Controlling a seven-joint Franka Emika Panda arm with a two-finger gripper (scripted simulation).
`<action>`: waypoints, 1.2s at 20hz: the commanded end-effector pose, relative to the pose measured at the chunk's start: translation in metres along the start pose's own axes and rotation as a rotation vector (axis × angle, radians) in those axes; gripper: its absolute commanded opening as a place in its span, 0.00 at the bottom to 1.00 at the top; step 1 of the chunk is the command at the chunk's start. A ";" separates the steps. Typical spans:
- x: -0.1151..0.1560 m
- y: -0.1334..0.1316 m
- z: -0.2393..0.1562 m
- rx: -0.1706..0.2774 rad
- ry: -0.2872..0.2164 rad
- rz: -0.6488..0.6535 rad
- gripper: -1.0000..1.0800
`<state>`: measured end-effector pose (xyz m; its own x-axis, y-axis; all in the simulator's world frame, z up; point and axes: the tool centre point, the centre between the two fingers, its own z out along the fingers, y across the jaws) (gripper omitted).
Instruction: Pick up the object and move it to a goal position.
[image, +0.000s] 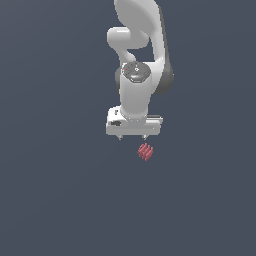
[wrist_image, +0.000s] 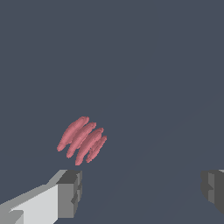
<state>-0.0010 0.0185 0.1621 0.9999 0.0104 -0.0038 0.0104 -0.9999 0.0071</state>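
Exterior view: your gripper (image: 132, 137) hung above the floor, and the object (image: 145, 151) (small red ribbed lump) lay just below it, toward the exterior view's right. No contact.

Wrist view: jaws stood wide, nothing between them. The object (wrist_image: 82, 140) sat just past one fingertip (wrist_image: 71, 192), off the gap's centre.

Progress: early, I judged. Nothing gripped; centring, descent, grasp, lift and carry were all left. No goal marker was visible.

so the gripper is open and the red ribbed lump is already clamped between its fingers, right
Not quite. The gripper is open, but the red ribbed lump is not clamped. The wrist view shows it lying clear of both fingers, nearer one of them, with nothing touching it. The exterior view also shows the lump apart from the fingertips.
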 end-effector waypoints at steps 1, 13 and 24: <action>0.000 0.000 0.000 0.000 0.000 0.000 0.96; 0.005 0.004 0.001 -0.021 0.005 -0.061 0.96; 0.005 -0.005 0.009 -0.016 0.005 0.017 0.96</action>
<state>0.0044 0.0211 0.1551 0.9999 0.0104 0.0017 0.0104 -0.9997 0.0238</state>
